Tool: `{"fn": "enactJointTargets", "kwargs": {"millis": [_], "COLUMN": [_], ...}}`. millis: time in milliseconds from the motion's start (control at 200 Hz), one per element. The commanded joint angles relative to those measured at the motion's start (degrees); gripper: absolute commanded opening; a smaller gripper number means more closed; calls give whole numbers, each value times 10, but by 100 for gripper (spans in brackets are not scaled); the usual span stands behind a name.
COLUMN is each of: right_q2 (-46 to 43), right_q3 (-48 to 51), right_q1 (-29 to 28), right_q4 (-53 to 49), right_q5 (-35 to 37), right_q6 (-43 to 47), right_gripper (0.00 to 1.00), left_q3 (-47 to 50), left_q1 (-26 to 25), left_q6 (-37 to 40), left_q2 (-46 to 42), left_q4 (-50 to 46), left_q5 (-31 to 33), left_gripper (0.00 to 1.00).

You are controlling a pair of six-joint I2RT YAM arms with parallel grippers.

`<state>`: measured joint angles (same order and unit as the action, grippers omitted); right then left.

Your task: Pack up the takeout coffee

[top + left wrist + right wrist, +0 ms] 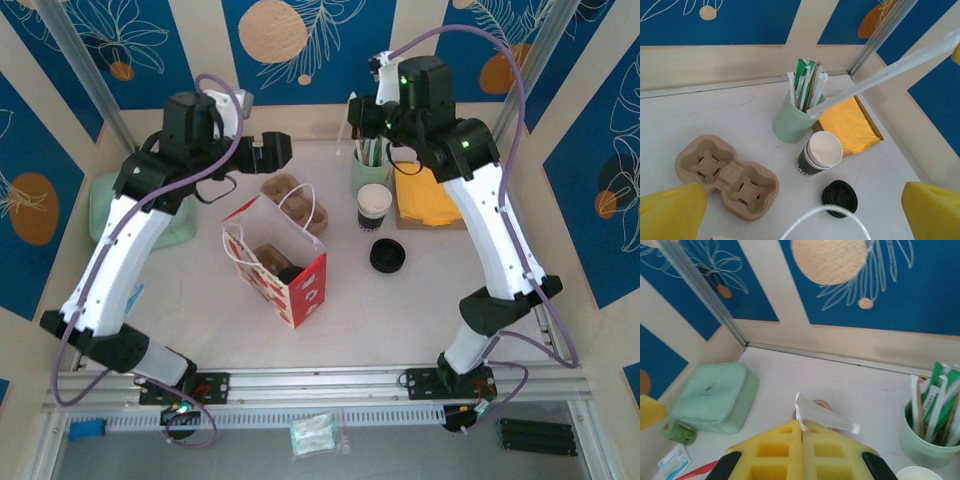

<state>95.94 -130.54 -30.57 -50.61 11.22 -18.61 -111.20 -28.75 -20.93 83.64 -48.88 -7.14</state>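
Two grippers are hovering over the far part of the table (420, 300). At the far left a mint-green pouch (100, 205) is lying near the table's edge. Next, the left gripper (278, 152) is hanging with its jaws spread wide, grasping nothing, above and behind the red-and-white bag (305, 290), which is standing open. Inside that bag the takeout coffee (289, 273) is sitting, its black lid showing beside a brown shape I cannot make out. Just behind the bag a cardboard cup carrier (727, 175) is lying flat. Further right, the right gripper (802, 432) is pinching a paper-wrapped straw (890, 70) between clenched fingers, the straw's lower end hanging free in the air above and to the left of the green holder (790, 125) of straws. Just beside the holder a lidless cup (821, 152) is standing, a loose black lid (840, 198) is lying in front of it, and a tray of yellow napkins (847, 125) is sitting furthest right.
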Motion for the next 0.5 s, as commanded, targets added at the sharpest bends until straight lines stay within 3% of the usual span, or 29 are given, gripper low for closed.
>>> {"fn": "enactJointTargets", "kwargs": {"millis": [0, 210, 490], "right_q2": [-36, -87, -122], "right_q3": [9, 10, 3], "right_q1": [-35, -87, -153], "right_q4": [13, 11, -3], "right_q5": [31, 57, 37], "right_q6": [9, 23, 11], "right_gripper": [0, 0, 0], "left_q3": [36, 94, 112], "left_q1": [-5, -5, -5], "left_q6": [-2, -14, -24], "left_q2": [-43, -111, -155], "left_q4": [3, 10, -17], "left_q5": [8, 12, 16], "left_gripper": [99, 99, 99]}}
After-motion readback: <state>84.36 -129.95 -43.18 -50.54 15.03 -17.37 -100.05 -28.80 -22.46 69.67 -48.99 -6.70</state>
